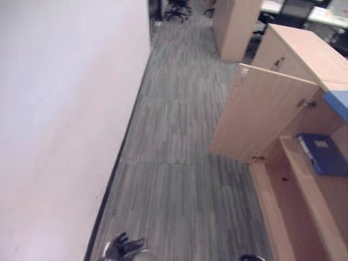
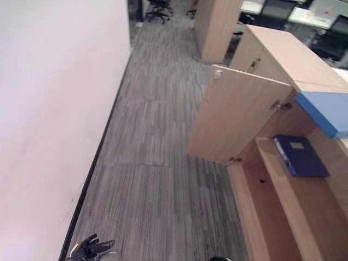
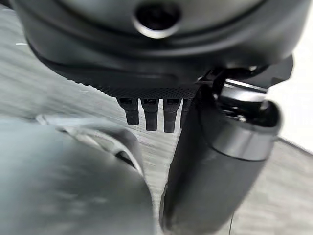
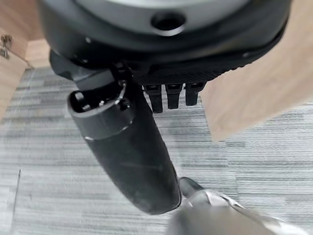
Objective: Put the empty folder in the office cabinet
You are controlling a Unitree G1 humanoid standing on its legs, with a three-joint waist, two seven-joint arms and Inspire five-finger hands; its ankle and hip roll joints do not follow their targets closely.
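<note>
A: Where is the folder (image 2: 300,156)?

B: The blue one lies flat on the shelf (image 2: 283,185) inside the open office cabinet (image 2: 293,60), toward the shelf's back end. Its long axis runs along the shelf's length, spine toward the shelf's front edge. The cabinet door (image 2: 234,117) stands swung out over the carpet (image 2: 163,163).

A: And the hands?

B: The left hand (image 2: 89,249) hangs low by the wall (image 2: 49,109), well apart from the cabinet. In its wrist view the fingers (image 3: 149,112) point straight down, relaxed, the thumb beside them, holding nothing. The right hand (image 4: 146,127) is empty too, fingers straight, with the carpet and a cabinet panel just past it.

A: So which is nearer?

B: The right, I'd judge; the cabinet is on that side, ahead of it and higher. With the folder resting on the shelf and both hands off it, placing looks done. A paler blue thing (image 2: 321,111) juts over the top edge; I can't tell what it is.
</note>
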